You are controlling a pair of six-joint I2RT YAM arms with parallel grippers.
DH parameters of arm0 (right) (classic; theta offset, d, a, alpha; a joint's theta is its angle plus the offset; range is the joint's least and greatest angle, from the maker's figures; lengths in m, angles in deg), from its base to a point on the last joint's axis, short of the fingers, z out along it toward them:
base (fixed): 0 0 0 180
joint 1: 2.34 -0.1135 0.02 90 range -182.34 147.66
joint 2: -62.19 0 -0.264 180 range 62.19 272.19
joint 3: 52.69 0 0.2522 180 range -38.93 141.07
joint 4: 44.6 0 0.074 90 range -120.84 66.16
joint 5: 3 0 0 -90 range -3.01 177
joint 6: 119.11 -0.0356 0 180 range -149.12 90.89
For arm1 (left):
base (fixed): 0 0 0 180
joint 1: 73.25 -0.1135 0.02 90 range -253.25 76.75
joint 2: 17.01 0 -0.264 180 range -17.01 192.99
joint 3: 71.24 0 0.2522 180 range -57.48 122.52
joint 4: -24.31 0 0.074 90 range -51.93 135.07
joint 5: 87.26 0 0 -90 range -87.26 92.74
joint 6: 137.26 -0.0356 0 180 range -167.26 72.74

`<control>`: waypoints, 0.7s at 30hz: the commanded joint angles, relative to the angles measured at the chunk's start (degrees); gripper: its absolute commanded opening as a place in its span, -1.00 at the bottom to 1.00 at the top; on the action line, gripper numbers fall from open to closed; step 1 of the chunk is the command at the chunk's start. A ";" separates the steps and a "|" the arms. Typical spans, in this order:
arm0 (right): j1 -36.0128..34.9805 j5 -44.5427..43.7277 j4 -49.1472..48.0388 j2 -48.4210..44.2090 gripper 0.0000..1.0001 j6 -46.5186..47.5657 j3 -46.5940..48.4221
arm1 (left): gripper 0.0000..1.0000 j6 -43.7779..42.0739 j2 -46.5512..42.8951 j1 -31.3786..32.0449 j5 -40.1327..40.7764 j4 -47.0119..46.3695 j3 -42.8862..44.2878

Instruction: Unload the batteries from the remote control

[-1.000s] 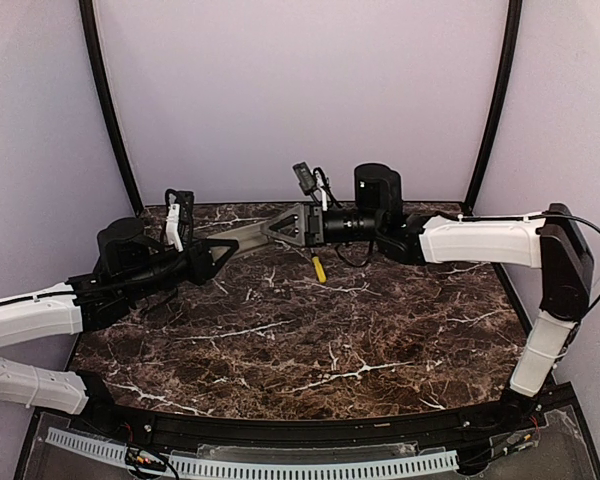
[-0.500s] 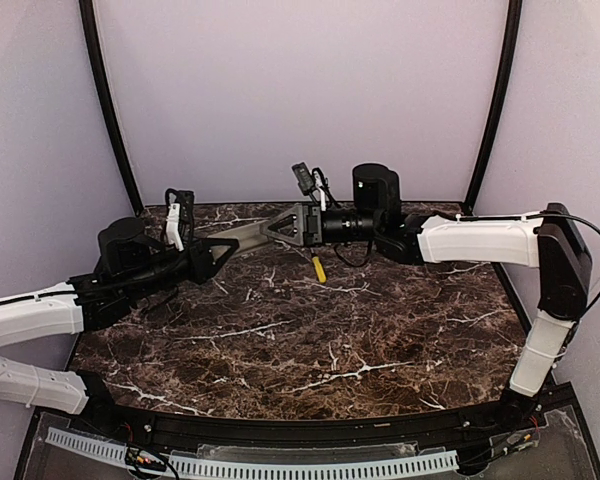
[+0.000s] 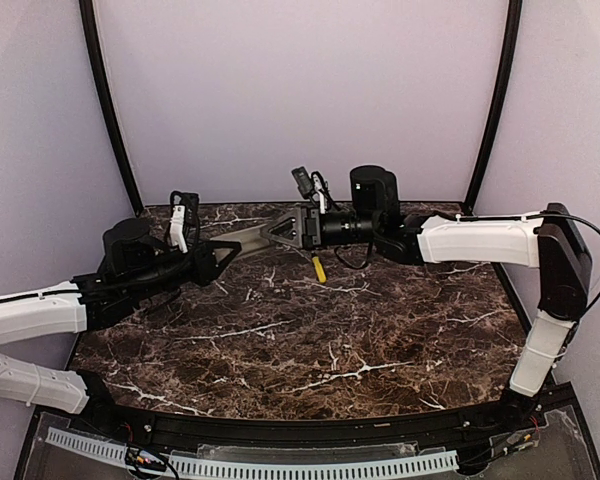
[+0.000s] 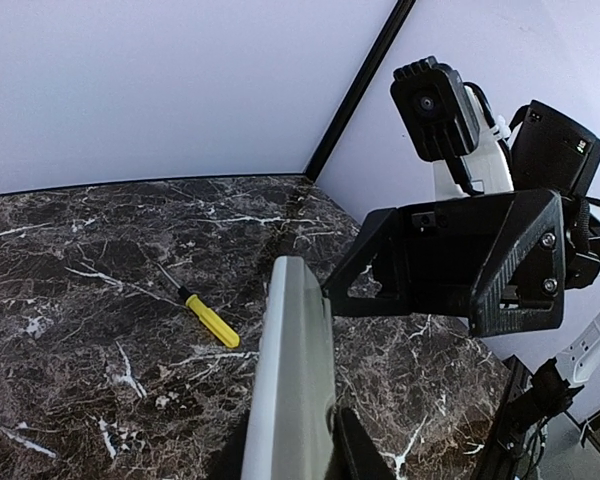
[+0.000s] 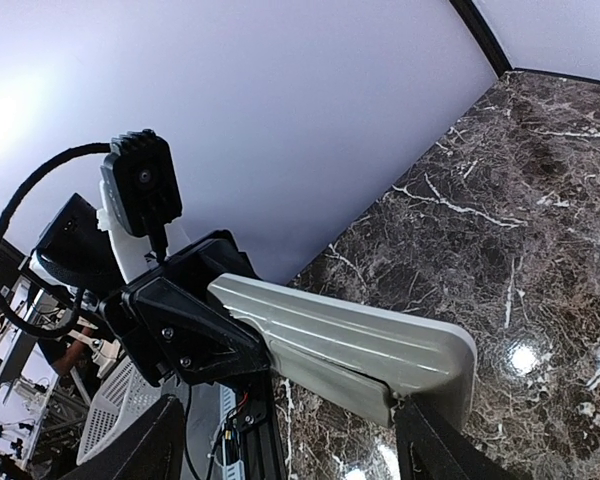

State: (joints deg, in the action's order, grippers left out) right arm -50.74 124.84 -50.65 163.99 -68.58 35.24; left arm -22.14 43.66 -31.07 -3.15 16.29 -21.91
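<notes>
The remote control (image 3: pixel 245 237), a slim grey-beige bar, hangs above the back of the table between both arms. My left gripper (image 3: pixel 216 254) is shut on its near end, and in the left wrist view the bar (image 4: pixel 292 370) runs up from between those fingers (image 4: pixel 358 452). My right gripper (image 3: pixel 286 228) stands open around the far end. In the right wrist view the remote control (image 5: pixel 350 340) lies across the gap, with one finger (image 5: pixel 435 445) touching its lower edge and the other (image 5: pixel 150 445) well apart. The batteries are hidden.
A yellow-handled screwdriver (image 3: pixel 319 268) lies on the dark marble table (image 3: pixel 310 340) below the right gripper, and it also shows in the left wrist view (image 4: pixel 212 321). Black frame posts (image 3: pixel 108 110) and pale walls close in the back and sides.
The two grippers have hardly moved.
</notes>
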 commanded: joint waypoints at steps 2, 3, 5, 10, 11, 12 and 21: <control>-2.81 2.60 -0.44 -2.02 0.42 0.17 0.54 | -0.99 -1.28 0.41 0.19 1.25 -1.93 2.30; -2.92 2.52 -0.30 -2.11 0.42 0.15 0.56 | -0.99 -1.41 0.48 0.19 1.33 -1.81 2.30; -3.01 2.46 0.09 -2.42 0.42 0.20 0.61 | -0.99 -1.58 0.57 0.19 1.74 -1.55 2.38; -3.43 2.32 0.65 -3.30 0.42 0.18 0.62 | -0.99 -1.91 0.89 0.19 3.11 -1.21 2.53; -3.49 2.41 0.66 -3.49 0.42 0.05 0.62 | -0.99 -2.03 1.09 0.19 3.27 -1.13 2.56; -3.58 2.42 0.70 -3.72 0.42 0.00 0.69 | -0.99 -2.11 1.19 0.19 3.50 -1.14 2.61; -3.89 0.52 3.76 -5.01 0.42 1.27 0.84 | -0.99 -3.39 2.45 0.18 4.65 -0.81 3.39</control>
State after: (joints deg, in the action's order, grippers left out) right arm -53.65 125.32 -47.90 160.19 -68.53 35.24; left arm -24.15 46.08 -31.44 2.45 16.97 -20.84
